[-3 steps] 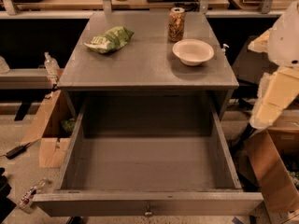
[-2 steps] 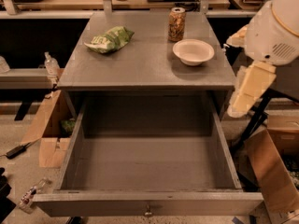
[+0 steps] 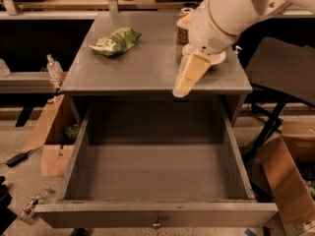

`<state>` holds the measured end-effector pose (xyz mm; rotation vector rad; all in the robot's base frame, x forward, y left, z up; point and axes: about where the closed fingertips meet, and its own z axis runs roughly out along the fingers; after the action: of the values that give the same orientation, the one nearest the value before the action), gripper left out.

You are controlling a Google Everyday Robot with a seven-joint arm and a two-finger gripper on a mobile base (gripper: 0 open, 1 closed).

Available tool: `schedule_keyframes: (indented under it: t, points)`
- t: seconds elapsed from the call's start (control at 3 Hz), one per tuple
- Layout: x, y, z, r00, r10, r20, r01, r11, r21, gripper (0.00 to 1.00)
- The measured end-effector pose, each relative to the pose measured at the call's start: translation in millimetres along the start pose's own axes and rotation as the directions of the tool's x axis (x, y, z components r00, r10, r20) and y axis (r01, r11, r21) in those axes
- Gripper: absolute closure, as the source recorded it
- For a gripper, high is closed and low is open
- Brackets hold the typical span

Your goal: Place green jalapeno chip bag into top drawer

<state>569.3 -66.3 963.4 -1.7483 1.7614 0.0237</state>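
The green jalapeno chip bag (image 3: 115, 40) lies on the grey cabinet top (image 3: 133, 70) at its back left. The top drawer (image 3: 206, 214) is pulled fully open below, with nothing inside, and its small metal knob (image 3: 156, 224) faces the front. My gripper (image 3: 180, 91) hangs from the white arm (image 3: 231, 14) over the cabinet's front edge, right of centre. It is well to the right of the bag and apart from it.
A patterned brown can (image 3: 184, 22) and a white bowl (image 3: 218, 58) stand at the back right of the top, mostly hidden by my arm. Cardboard boxes sit on the floor left (image 3: 49, 149) and right (image 3: 290, 181). A black chair (image 3: 285, 68) stands at the right.
My arm has swung in from the right side of the cabinet to over its top, and it now covers the bowl and most of the can. The bag and drawer have not moved.
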Motion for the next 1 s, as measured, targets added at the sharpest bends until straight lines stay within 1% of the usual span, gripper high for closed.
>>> schedule_keyframes:
  t: [0.33,0.67,1.0]
  points:
    - [-46.7,-15.2,33.3,0.997,-0.054,0.062,0.050,0.9964,0.069,0.00]
    - [-46.7,-15.2,33.3,0.997,-0.054,0.062,0.050,0.9964,0.069,0.00]
    - [-49.5,-46.6,68.1,0.993,-0.050,0.103,0.042,0.9964,0.073,0.00]
